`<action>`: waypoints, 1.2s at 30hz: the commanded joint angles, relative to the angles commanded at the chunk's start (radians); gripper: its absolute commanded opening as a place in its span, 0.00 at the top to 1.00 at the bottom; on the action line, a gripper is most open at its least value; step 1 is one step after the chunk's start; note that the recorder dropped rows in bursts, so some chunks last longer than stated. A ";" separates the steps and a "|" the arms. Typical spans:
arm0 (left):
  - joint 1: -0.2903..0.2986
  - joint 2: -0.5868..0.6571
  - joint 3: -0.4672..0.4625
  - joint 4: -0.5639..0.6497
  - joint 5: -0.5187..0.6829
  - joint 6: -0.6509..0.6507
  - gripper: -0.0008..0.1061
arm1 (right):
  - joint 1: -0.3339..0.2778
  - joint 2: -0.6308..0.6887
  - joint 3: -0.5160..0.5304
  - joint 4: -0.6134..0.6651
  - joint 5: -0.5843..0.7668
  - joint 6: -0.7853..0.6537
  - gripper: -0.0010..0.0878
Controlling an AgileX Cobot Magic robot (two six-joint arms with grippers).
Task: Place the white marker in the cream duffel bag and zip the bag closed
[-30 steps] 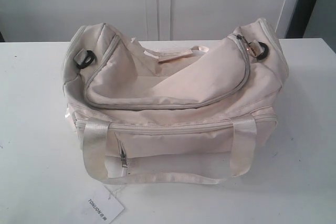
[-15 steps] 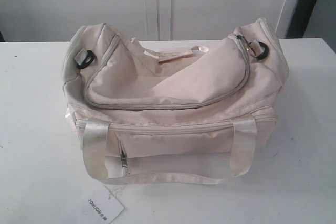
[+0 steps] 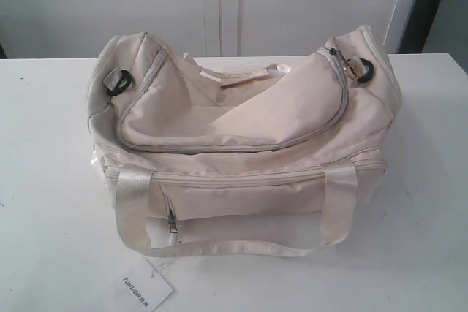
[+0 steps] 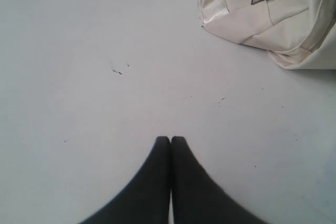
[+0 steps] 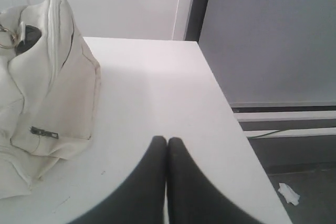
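Note:
The cream duffel bag (image 3: 245, 144) lies on the white table (image 3: 44, 180), its curved top zipper run shut with the gold ring pull (image 3: 349, 69) at the right end. The white marker shows in no view. Neither arm appears in the exterior view. My left gripper (image 4: 170, 139) is shut and empty over bare table, a bag corner (image 4: 262, 14) beyond it. My right gripper (image 5: 167, 140) is shut and empty, with the bag's end (image 5: 47, 93) off to one side.
A white hang tag (image 3: 145, 288) lies by the bag's front handle (image 3: 219, 242). The front pocket zip pull (image 3: 172, 223) hangs down. The table's edge (image 5: 231, 114) runs close past my right gripper, with floor beyond.

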 joint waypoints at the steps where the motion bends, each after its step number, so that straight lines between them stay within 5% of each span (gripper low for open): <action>1: 0.000 0.000 0.000 0.000 0.000 0.000 0.99 | 0.000 -0.034 0.025 0.005 -0.007 0.000 0.99; 6: 0.000 0.000 0.000 0.000 0.000 0.000 0.99 | 0.000 -0.160 0.145 0.067 -0.034 0.000 0.99; 18: 0.000 0.000 0.000 0.000 0.000 0.000 0.99 | 0.000 -0.160 0.297 0.139 -0.098 0.000 0.99; 36: 0.000 0.000 0.000 0.000 0.000 0.000 0.99 | 0.000 -0.160 0.329 0.146 -0.141 -0.004 0.99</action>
